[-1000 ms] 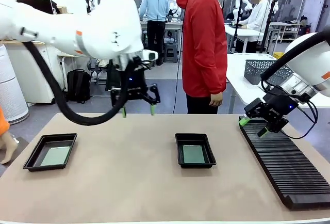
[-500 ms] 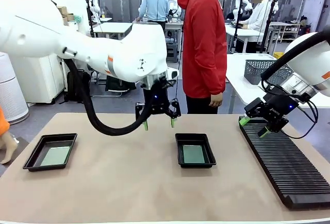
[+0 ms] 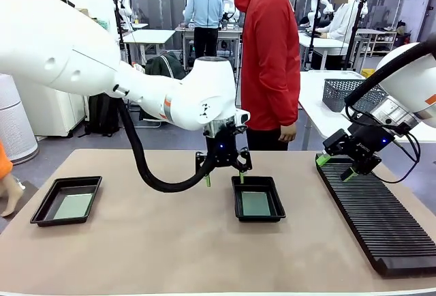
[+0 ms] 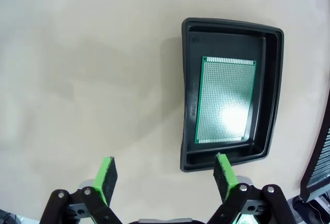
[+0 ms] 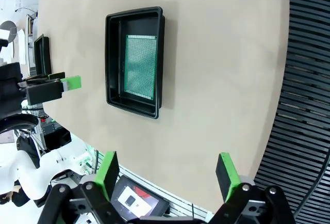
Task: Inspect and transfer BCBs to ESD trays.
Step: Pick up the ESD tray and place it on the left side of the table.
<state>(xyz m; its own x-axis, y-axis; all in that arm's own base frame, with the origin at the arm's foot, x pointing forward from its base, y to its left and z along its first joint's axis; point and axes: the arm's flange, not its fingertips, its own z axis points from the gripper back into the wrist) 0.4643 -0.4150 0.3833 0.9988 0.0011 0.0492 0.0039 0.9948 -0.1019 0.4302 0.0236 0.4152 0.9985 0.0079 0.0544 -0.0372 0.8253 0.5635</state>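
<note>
Two shallow black plastic trays with raised rims sit on the tan counter (image 3: 170, 241) in the front view. One tray (image 3: 66, 200) is near the left edge. The other tray (image 3: 257, 198) is in the middle, a bit toward the far edge. Each holds one thin flat green circuit board, the left board (image 3: 73, 206) and the middle board (image 3: 256, 204), lying flat on the tray floor. The left hand (image 3: 223, 175) hangs above the far left corner of the middle tray, its green fingers wide apart and holding nothing. The right hand (image 3: 336, 168) hovers over the far end of the long black ribbed rack (image 3: 381, 224) by the right edge, also wide open and empty. A person in a red top (image 3: 271, 50) stands at the far side.

From the left wrist view, the left hand (image 4: 167, 176) looks straight down. One green finger (image 4: 224, 175) sits over the tray rim (image 4: 184, 105), the other over bare counter. The board (image 4: 225, 100) looks thin, light and stiff, and I think it could scratch or snap if squeezed hard. Taking it by its two long edges seems best, but the tray walls stand close around it.

From the right wrist view, the right hand (image 5: 167, 175) is open with nothing between its fingers. The middle tray (image 5: 135, 61) and its board (image 5: 140, 66) lie well away from it.
</note>
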